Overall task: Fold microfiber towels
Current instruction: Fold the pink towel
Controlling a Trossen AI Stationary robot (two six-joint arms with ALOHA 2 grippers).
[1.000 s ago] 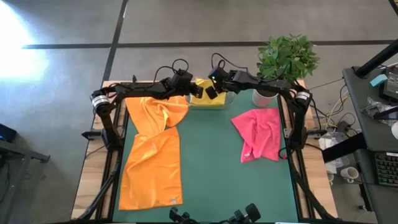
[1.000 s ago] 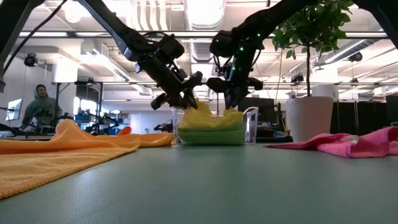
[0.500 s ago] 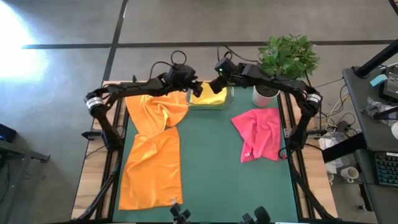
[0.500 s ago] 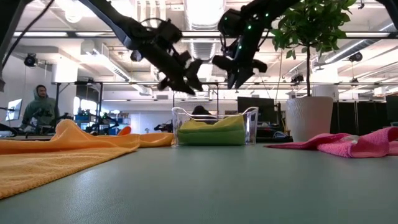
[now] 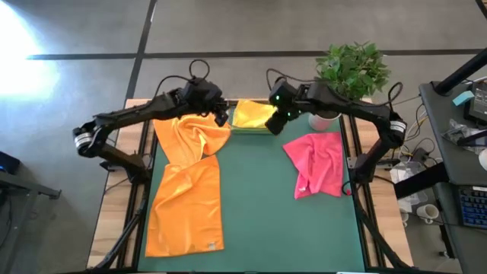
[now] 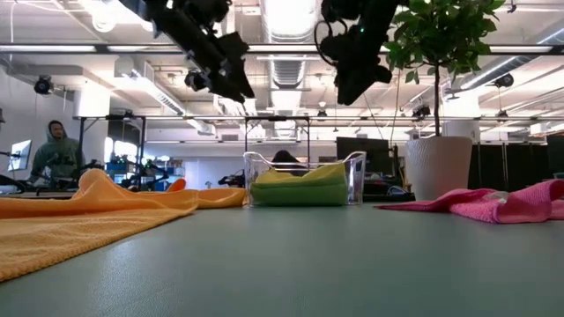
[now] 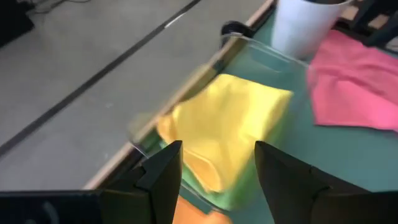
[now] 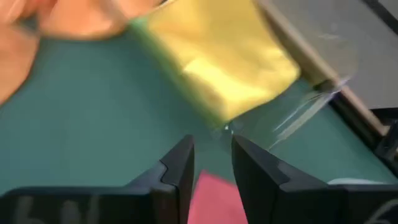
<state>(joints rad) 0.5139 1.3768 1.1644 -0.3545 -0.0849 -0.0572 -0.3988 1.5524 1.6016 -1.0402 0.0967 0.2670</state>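
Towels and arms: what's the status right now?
Left tool open, empty; right tool empty, both above clear plastic tray. Folded yellow microfiber towel in tray. Nothing obstructing.

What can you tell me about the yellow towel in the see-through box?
The yellow towel is soft, plain, bright cloth, folded into a neat pad. It lies flat on top of a green towel inside the clear plastic tray at the table's far edge, between the orange towel and the white plant pot. Neither gripper touches it.
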